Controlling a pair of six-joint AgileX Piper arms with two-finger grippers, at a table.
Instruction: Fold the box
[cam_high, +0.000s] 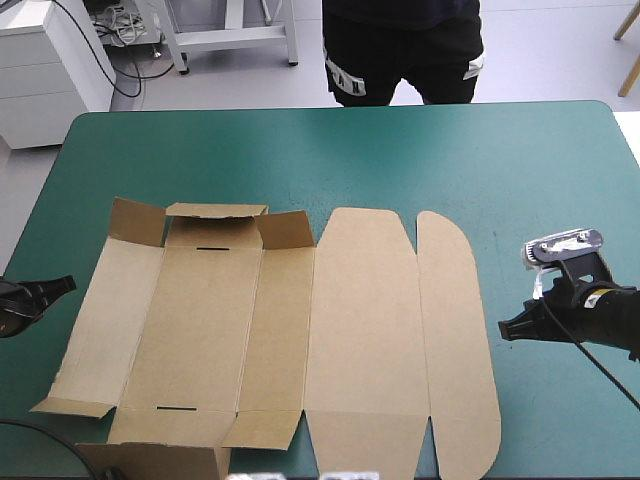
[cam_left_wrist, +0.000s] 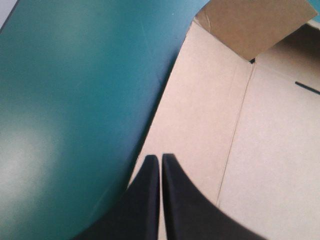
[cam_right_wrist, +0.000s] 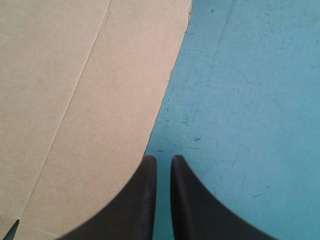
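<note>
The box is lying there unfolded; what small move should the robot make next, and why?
Probably the left gripper should open its fingers and take the box's left edge: the box lies almost flat, and that shut gripper hovers over this edge, holding nothing.

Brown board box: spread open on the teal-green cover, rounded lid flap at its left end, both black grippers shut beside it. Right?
No: the rounded lid flap is at the right end of the brown board box, by the right gripper, as the high view shows. The rest holds: box spread open on the teal-green cover, left gripper and right both shut beside it.
</note>
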